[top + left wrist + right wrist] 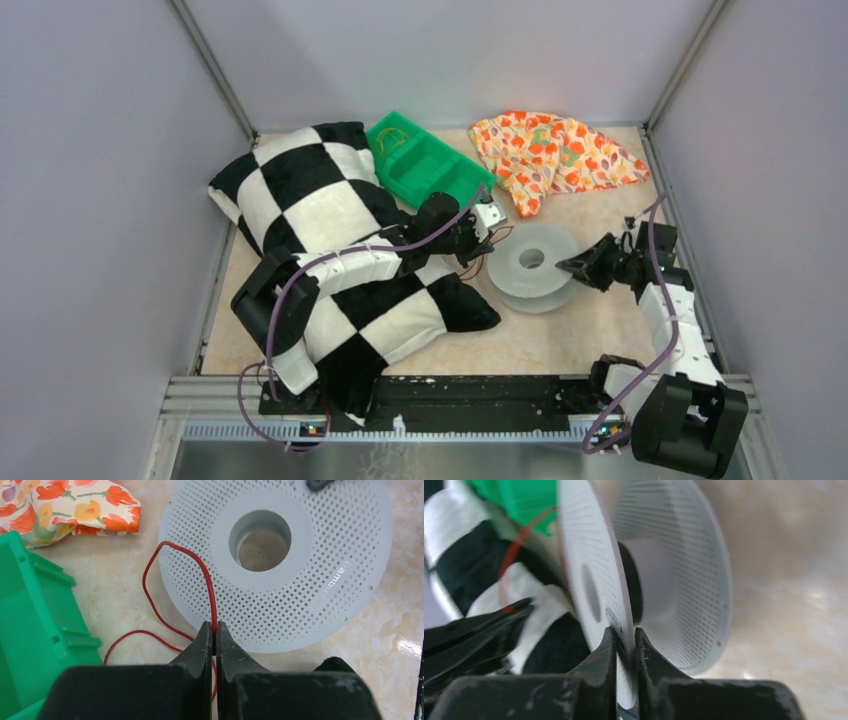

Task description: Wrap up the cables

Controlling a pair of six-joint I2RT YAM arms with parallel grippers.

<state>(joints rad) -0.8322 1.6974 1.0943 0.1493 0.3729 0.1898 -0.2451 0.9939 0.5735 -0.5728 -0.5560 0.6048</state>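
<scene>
My left end effector [214, 630] is squeezed shut on the thin red cable [172, 544]. The cable sticks up from my fingers in a bendy loop. The rest of it lies loose on the desk, at 9 o'clock from the white spool [320, 555]. None of it is around the middle of the spool yet.

My right end effector [625, 637] is at 3 o'clock on the spool. It is closed on the thin edge of the top disc, pinching it.

I think I am at the very start of the winding. To do it well, my right side should hold the spool steady so it does not slide. My left side should bring the cable in between the two discs and keep it a little tight. If I pull too hard, the cable can slip out or the spool can tip.

The green bin [450, 152] sits at 11 o'clock from the spool. Its far part has a thin yellowish loop in it, but I cannot tell what it is. I see nothing in the other parts.
</scene>
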